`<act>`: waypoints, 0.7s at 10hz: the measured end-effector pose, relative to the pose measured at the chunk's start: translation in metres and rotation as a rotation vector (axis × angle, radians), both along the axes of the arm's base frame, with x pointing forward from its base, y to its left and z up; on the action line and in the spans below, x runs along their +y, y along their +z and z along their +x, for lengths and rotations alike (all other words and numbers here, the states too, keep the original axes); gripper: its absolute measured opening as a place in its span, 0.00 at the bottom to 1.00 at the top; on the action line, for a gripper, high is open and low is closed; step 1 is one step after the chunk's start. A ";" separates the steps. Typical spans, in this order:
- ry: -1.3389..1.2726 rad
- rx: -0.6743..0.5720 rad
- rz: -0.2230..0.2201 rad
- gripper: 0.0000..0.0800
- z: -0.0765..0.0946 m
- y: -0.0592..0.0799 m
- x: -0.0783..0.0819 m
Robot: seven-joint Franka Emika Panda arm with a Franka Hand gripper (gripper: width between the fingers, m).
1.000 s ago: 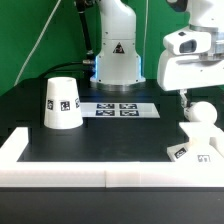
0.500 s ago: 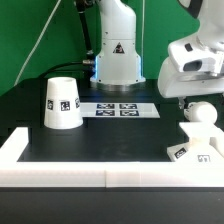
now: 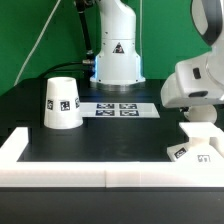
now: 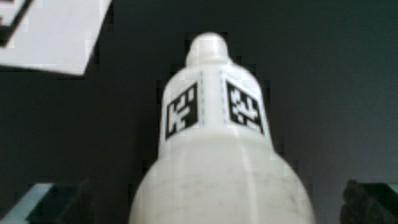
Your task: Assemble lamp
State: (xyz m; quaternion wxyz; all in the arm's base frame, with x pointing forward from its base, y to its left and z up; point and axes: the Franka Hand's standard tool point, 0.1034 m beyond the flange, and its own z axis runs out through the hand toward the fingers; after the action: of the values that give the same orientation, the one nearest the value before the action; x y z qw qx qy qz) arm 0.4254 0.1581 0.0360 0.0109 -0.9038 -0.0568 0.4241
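The white cone shade (image 3: 60, 103) stands on the black table at the exterior view's left, tag facing front. The flat square base (image 3: 192, 150) lies at the exterior view's right. The bulb (image 3: 197, 128) lies on its side just behind it; I cannot tell whether they touch. My gripper (image 3: 199, 106) has come down over the bulb's round head and hides the top of it. In the wrist view the bulb (image 4: 214, 130) fills the middle, two tags showing. My gripper (image 4: 205, 205) is open, with a dark finger (image 4: 36, 205) on each side of the bulb's wide end and a gap between.
The marker board (image 3: 122, 108) lies in the middle at the back, in front of the robot pedestal (image 3: 118, 55). A low white wall (image 3: 110, 172) runs along the front and left of the table. A white tagged corner (image 4: 45, 35) shows in the wrist view.
My gripper has moved down, lowering over the bulb's head. The bulb, base and shade have not moved.
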 end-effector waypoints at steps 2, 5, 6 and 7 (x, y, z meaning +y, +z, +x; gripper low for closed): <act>0.000 0.051 -0.003 0.87 0.002 -0.010 -0.001; -0.002 0.045 -0.005 0.87 -0.004 -0.020 -0.001; -0.003 0.037 -0.005 0.87 -0.005 -0.024 -0.001; -0.004 0.032 -0.005 0.87 -0.006 -0.027 -0.002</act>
State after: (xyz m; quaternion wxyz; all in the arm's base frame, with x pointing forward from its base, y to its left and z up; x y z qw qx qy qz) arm 0.4189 0.1566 0.0087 0.0106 -0.8971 -0.0536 0.4384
